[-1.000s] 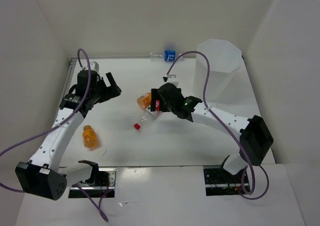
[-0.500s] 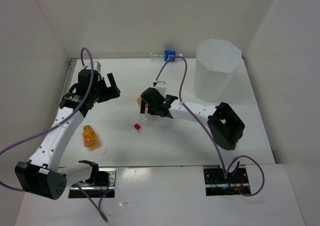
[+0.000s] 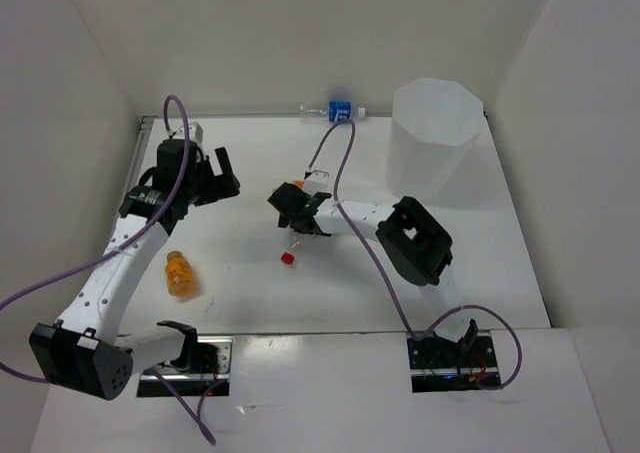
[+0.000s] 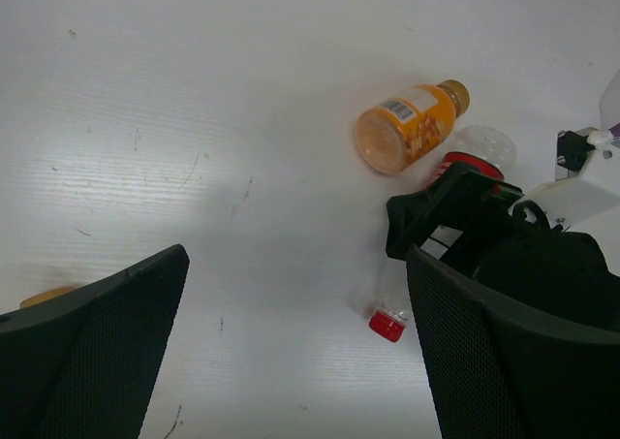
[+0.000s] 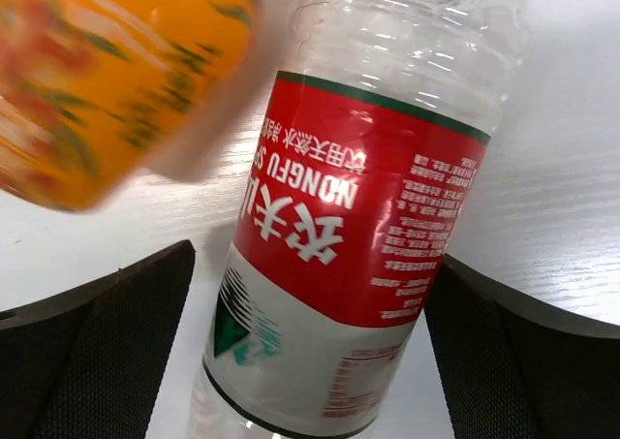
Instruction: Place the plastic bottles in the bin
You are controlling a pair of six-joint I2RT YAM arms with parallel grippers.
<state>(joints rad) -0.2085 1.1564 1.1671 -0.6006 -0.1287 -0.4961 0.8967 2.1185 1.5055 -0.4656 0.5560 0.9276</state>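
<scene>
Right wrist view has the right end effector [image 5: 312,284] released, its fingers spread either side of the clear red-capped bottle [image 5: 339,216], which lies flat on the surface [image 5: 572,168] and is not yet gripped. One orange bottle [image 5: 107,71] lies just beside it at 11 o'clock. From above, the second orange bottle [image 3: 180,274] rests at 8 o'clock, the blue-labelled bottle [image 3: 336,110] at 12 o'clock by the back wall, and the bin [image 3: 437,133] stands at 2 o'clock, with all four bottles outside it. The left end effector [image 3: 226,171] hangs released at 10 o'clock, gripping nothing. This looks like the first pick: next, close squarely on the label, lift clear of the orange neighbour, and carry toward 2 o'clock
</scene>
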